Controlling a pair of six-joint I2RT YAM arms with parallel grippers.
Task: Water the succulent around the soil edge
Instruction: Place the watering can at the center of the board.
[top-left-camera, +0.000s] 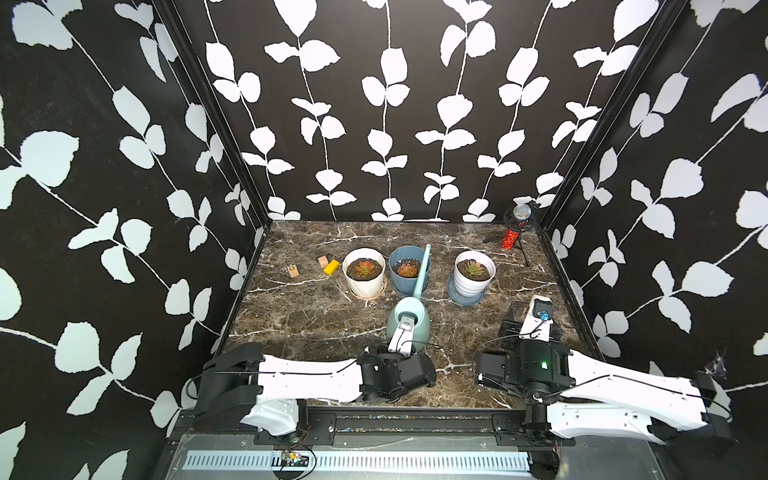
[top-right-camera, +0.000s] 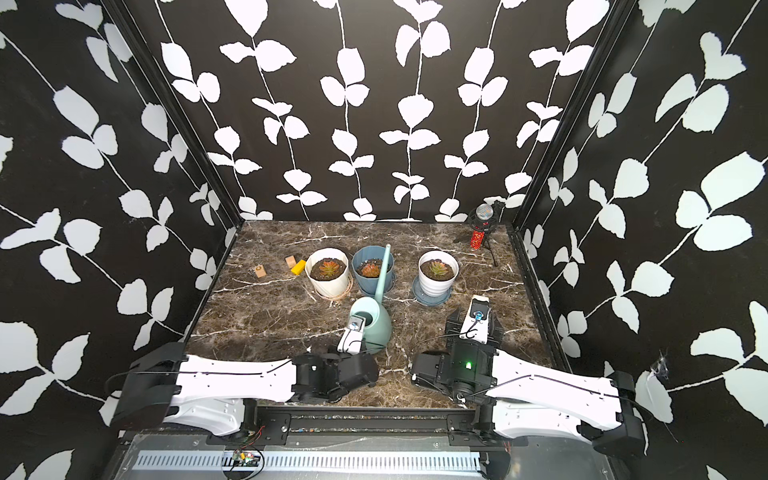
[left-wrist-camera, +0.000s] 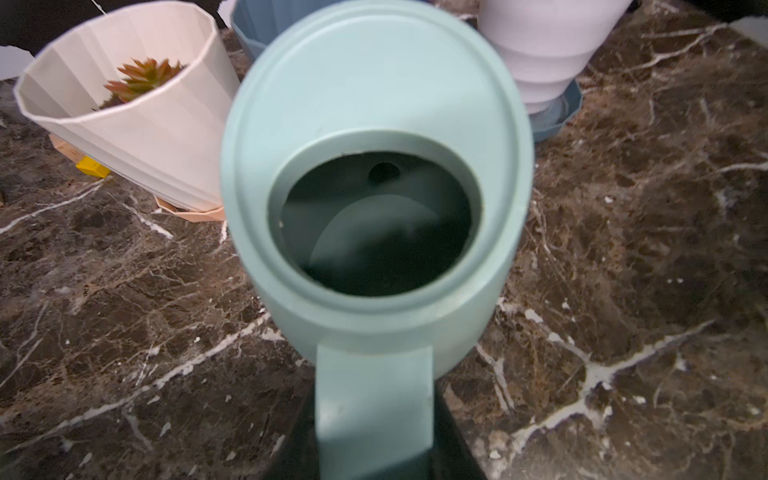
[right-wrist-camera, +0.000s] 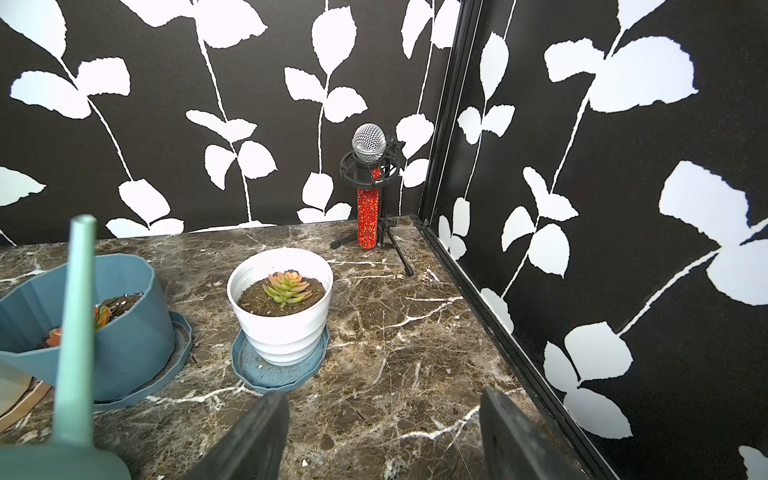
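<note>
With left claw (left-wrist-camera: 374, 453) pinching pale green plastic watering can (top-left-camera: 420, 322), right claw (right-wrist-camera: 382, 440) wide, empty: tip slowly, wetting only dirt (right-wrist-camera: 124, 301) by ribbed blue pot's (top-left-camera: 401, 286) rim.

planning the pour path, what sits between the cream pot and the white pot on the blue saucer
The blue pot, with the watering can's spout slanting across its rim, in both top views.

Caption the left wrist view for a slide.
Left gripper shut on the can's handle; cream pot, blue pot, white pot behind.
</note>
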